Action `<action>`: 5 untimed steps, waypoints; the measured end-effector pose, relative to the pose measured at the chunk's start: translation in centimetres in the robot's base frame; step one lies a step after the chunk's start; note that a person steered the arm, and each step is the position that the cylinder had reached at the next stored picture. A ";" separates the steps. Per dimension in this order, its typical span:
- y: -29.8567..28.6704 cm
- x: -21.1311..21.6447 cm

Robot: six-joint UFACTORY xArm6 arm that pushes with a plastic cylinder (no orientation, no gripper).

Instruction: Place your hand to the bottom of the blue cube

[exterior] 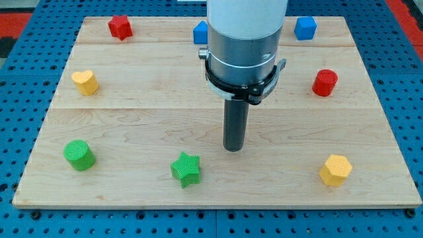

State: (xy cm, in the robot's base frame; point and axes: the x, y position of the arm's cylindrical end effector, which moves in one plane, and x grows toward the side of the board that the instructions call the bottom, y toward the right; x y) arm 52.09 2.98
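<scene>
A: Board check. What holds what?

B: No bins or trays. The one bearing surface is the wooden board (152, 112), pale planks with visible grain, lying on a blue pegboard (20, 99) dotted with holes. Eight blocks sit loose on the wood, all apart from one another.

A: Position of the task block?

B: Blue cube (305, 28) near the view's top right edge of the board, faceted and matte. A second blue block (200, 32) sits at the view's top centre, partly hidden behind the arm housing; shape unclear.

A: And my tip?

B: My tip (233, 149) rests mid-board, well apart from the blue cube, down and to the view's left of it. Nearest block is the green star (186, 168), ribbed surface, near but not touching. No fingers on this rig, only a smooth dark cylindrical rod under a silver collar.

A: The rest?

B: Red star (119, 26) top left; yellow heart (84, 82) left; green cylinder (79, 155) bottom left; red cylinder (324, 82) right; yellow hexagonal block (335, 170) bottom right.
</scene>
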 end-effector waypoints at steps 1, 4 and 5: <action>-0.1 0.0; 0.5 -16.4; 7.9 -22.0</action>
